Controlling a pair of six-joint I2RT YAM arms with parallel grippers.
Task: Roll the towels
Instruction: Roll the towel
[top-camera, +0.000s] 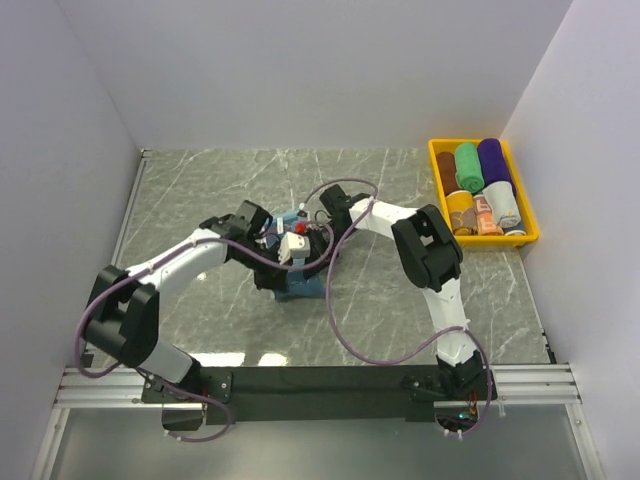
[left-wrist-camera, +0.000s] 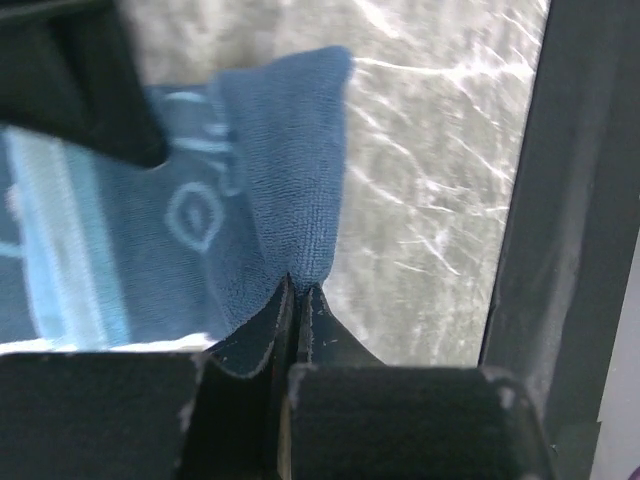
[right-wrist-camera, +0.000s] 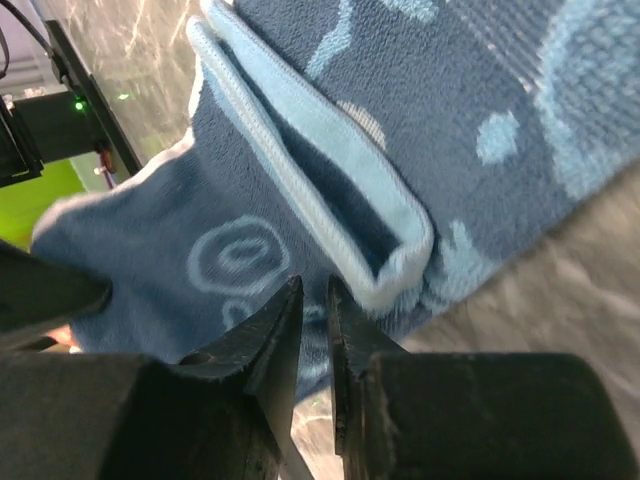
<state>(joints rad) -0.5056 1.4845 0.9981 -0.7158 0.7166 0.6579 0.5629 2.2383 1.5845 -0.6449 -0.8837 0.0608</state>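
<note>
A blue towel with pale print (top-camera: 298, 280) lies bunched at the middle of the marble table. My left gripper (top-camera: 285, 245) is shut on a raised fold of the towel (left-wrist-camera: 290, 150); in the left wrist view the fingertips (left-wrist-camera: 297, 285) pinch the cloth tight. My right gripper (top-camera: 312, 240) meets it from the right. In the right wrist view its jaws (right-wrist-camera: 312, 285) stand nearly closed with a narrow gap, tips at the towel (right-wrist-camera: 500, 80) just beside a folded light-blue hem (right-wrist-camera: 330, 170).
A yellow bin (top-camera: 433, 170) at the far right holds rolled towels: brown (top-camera: 446, 165), green (top-camera: 467, 165), purple (top-camera: 491, 158), orange (top-camera: 460, 208), grey-white (top-camera: 502, 200). White walls enclose the table on three sides. Purple cables loop over both arms.
</note>
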